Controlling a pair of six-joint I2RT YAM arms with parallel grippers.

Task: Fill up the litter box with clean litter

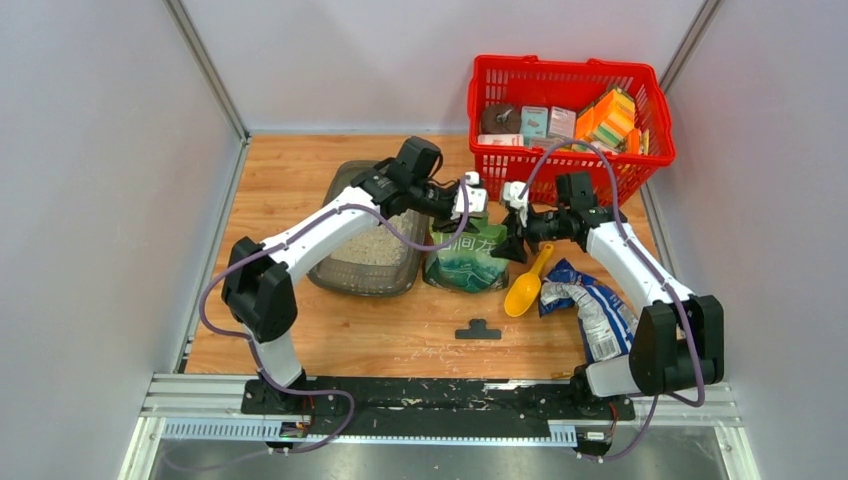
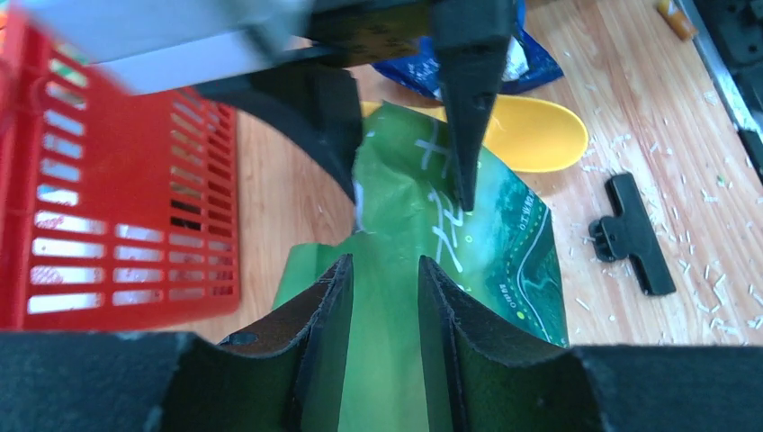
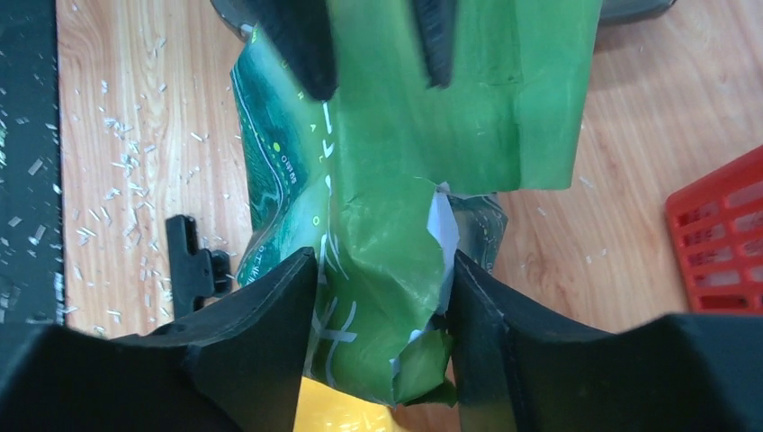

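- A light wood surface (image 1: 400, 335) is seen, closed in by plain grey walls (image 1: 100, 150) on three sides.
- Loose grains (image 3: 117, 180) are scattered over the wood near the front edge.
- The litter box (image 1: 365, 288) is placed at 10 o'clock from the middle of the surface, and clean litter (image 1: 375, 250) is seen lying inside it.
- A green bag (image 1: 468, 262) is stood just beside the box, at its 3 o'clock.
- The box is partly hidden by the left arm (image 1: 330, 225), which is stretched across it to the bag top.
- The left jaws are held apart, with the bag top between them.
- The right arm (image 1: 630, 260) is reached in from 3 o'clock, and the right jaws are part open, with the crumpled bag top between them.
- A red basket (image 1: 500, 165) filled with small goods is set at 1 o'clock, near the back wall.
- A yellow scoop (image 1: 527, 288) is laid at 4 o'clock of the green bag, just beside a blue and white bag (image 1: 595, 310).
- A black clip (image 1: 478, 330) is laid at 6 o'clock of the green bag.
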